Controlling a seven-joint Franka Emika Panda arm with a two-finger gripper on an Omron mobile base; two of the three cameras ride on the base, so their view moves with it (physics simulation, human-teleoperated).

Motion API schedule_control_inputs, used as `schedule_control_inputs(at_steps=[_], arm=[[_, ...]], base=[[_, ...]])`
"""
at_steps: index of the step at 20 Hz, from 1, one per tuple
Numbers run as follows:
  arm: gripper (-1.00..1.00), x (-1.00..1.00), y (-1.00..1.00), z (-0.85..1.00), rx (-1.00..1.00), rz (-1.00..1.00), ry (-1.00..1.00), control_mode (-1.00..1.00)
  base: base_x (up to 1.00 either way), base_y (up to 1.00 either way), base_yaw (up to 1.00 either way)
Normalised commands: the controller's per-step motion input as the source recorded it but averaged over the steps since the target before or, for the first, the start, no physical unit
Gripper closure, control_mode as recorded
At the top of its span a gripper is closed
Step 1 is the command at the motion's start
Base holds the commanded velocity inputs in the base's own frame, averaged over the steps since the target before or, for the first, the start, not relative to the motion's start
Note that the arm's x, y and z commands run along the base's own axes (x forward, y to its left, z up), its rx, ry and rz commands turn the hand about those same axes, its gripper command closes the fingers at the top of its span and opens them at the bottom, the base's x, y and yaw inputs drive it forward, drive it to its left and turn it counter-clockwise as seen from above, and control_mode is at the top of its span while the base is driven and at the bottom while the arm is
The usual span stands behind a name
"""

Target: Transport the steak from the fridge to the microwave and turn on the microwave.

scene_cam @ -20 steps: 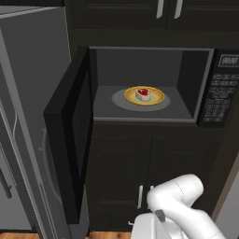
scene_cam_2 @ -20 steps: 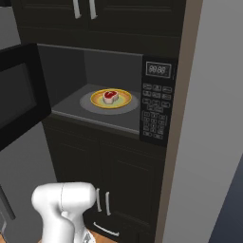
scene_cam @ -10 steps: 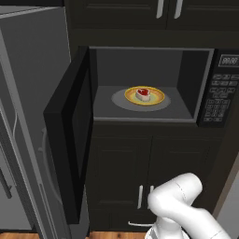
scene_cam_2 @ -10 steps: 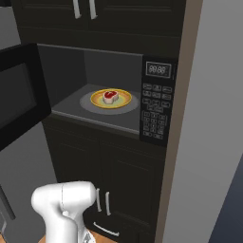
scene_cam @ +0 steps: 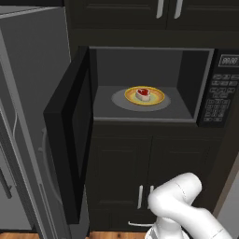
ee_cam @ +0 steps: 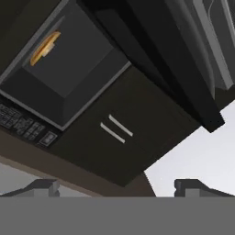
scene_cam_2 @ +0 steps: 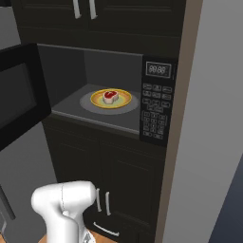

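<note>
Since the earlier frame the arm [scene_cam: 179,200] has drifted slightly right at the bottom of the left base view; nothing else moved. Steak [scene_cam: 143,93] sits on a yellow plate [scene_cam: 156,99] in the middle of the open microwave [scene_cam: 186,70], door [scene_cam: 70,140] swung left. Gripper [ee_cam: 117,187] fingers stand wide, holding nothing. Fridge [scene_cam: 28,93] fills the left edge

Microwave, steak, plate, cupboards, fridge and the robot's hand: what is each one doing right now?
microwave: door swung wide open.
steak: inside, lying on the plate.
yellow plate: on the microwave's grey turntable.
hand: open, holding nothing.
lower cupboard doors: shut.
fridge: a door open.
</note>
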Motion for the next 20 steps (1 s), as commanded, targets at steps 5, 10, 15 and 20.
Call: schedule_control_inputs(at_steps=[5, 10, 15, 20], arm=[[-1.00, 0.26, 0.36, -0.27, -0.06, 0.00, -0.13, -1.00], [-1.00, 0.28, 0.24, -0.31, -0.05, 0.00, -0.15, -1.00], [-1.00, 0.30, 0.20, -0.34, -0.04, 0.00, -0.17, -1.00], [-1.00, 0.31, 0.15, -0.32, -0.02, 0.00, -0.16, -1.00]], base=[[0.00, 0.00, 0.00], [0.00, 0.00, 0.00], [0.00, 0.00, 0.00], [0.00, 0.00, 0.00]])
